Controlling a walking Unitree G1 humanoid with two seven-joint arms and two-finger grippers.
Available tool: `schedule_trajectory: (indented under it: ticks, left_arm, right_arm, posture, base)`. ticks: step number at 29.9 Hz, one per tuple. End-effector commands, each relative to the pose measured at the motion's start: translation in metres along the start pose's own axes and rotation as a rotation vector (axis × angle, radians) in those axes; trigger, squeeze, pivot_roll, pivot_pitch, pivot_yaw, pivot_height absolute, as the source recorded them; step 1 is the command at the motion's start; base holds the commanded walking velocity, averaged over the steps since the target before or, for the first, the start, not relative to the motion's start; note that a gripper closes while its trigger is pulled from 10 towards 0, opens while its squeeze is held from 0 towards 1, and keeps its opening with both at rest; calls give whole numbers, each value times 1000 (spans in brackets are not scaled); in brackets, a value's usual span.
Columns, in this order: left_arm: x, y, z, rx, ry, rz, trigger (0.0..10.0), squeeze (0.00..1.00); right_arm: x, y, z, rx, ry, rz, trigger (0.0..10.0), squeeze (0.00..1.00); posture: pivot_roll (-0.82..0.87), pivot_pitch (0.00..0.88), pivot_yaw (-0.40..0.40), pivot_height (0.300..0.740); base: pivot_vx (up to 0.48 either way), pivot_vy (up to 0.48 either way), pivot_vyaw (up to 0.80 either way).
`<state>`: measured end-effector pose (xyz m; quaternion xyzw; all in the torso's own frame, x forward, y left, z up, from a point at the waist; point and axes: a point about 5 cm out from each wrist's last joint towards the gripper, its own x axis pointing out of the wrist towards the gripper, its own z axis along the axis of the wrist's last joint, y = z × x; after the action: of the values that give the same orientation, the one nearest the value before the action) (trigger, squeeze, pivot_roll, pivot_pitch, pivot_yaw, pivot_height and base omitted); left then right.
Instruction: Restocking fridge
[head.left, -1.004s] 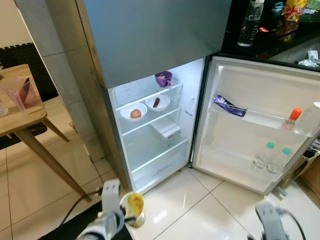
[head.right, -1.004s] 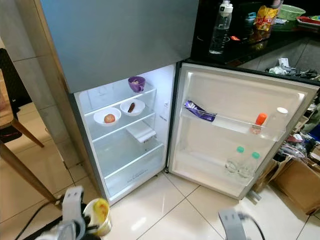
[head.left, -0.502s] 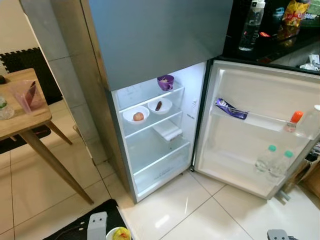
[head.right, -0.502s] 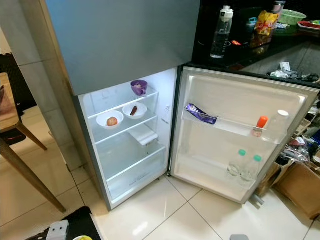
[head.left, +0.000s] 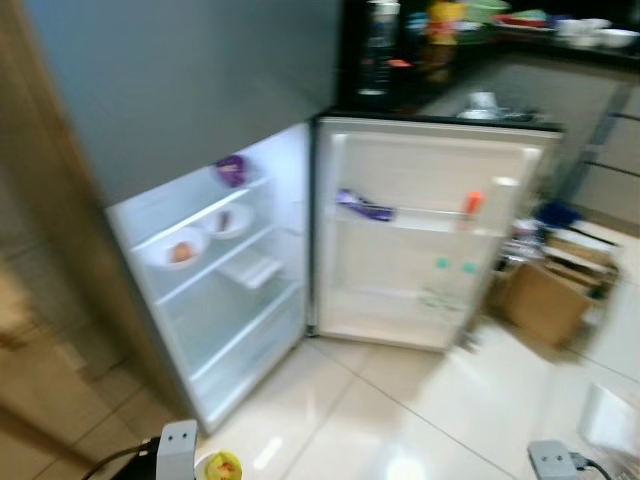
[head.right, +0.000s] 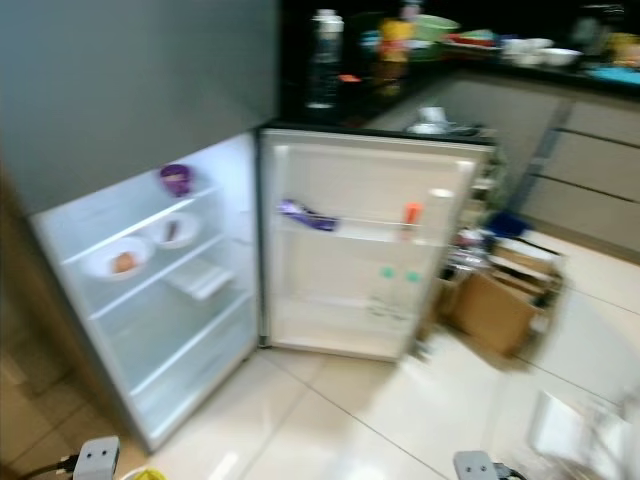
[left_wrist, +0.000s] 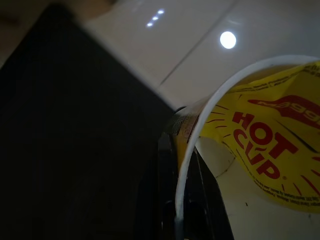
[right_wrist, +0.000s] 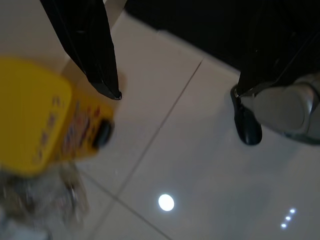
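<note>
Fridge (head.left: 215, 290), lower compartment, door (head.left: 420, 235) swung wide; the head views are blurred, so we list only what we can make out.

Upper glass shelf: one purple cup (head.left: 231, 170), contents not legible.

Middle shelf: two white bowls side by side. The left bowl (head.left: 178, 250) holds one round orange-brown item; the right bowl (head.left: 231, 219) holds one small dark item. Just below them sits a small white tray (head.left: 250, 270), apparently bare.

Door, upper rack: one purple packet (head.left: 364, 206) lying along the rail, one bottle with an orange cap (head.left: 471, 205) further along. Door, lower rack: two clear bottles with green caps (head.left: 452, 285), standing together.

Counter above the door: a clear bottle (head.right: 322, 58) upright, a yellow bag (head.right: 396, 36) and a green bowl (head.right: 435, 24) behind it, details unclear.

Floor right of the door: an open cardboard box (head.left: 545, 300), contents unclear.

Our left gripper (left_wrist: 182, 200) sits low over the pale tiles in front of the fridge, fingers pinching the rim of a yellow-and-white "HOT CUP" noodle cup (left_wrist: 260, 155); its yellow lid also peeks into the left eye view by the wrist.

Our right gripper (right_wrist: 175, 107) hangs over the tiles with fingers (right_wrist: 92, 55) spread wide and nothing between them; a blurred yellow package (right_wrist: 40, 117) lies on the floor below it
</note>
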<state>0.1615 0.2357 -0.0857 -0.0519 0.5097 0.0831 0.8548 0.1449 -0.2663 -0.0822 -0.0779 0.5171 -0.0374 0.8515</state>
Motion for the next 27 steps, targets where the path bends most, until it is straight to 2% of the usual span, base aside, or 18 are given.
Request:
schedule_trajectory:
  ticks: [1, 3, 7, 15, 22, 27]
  left_arm:
    - [1, -7, -4, 7, 4, -14, 10000, 0]
    - [0, -6, -12, 16, 27, -12, 10000, 0]
    - [0, -6, -14, 9, 29, -6, 10000, 0]
    - [-3, 1, -28, 38, 63, 4, 10000, 0]
    - [-3, 5, -23, 36, 48, 10, 10000, 0]
    - [-1, -4, -20, 54, 38, -9, 10000, 0]
  right_arm:
    - [1, 6, 2, -20, -5, 11, 10000, 0]
    - [3, 15, 9, 5, -30, 32, 10000, 0]
    - [5, 23, 14, -1, -41, 43, 10000, 0]
    - [4, 33, -1, 18, -11, 54, 10000, 0]
    - [3, 39, -7, 27, -1, 67, 10000, 0]
    - [3, 34, -6, 14, -7, 55, 10000, 0]
  posture:
    - [-135, 39, -22, 740]
    - [-116, 38, -19, 740]
    - [-96, 33, -10, 740]
    - [-72, 31, 4, 740]
    - [-68, 24, 0, 740]
    - [-68, 13, -7, 740]
  base:
    - [0, 0, -788]
    - [0, 0, -794]
    - [0, 0, -800]
    - [0, 0, -800]
    - [0, 0, -800]
    - [0, 0, 0]
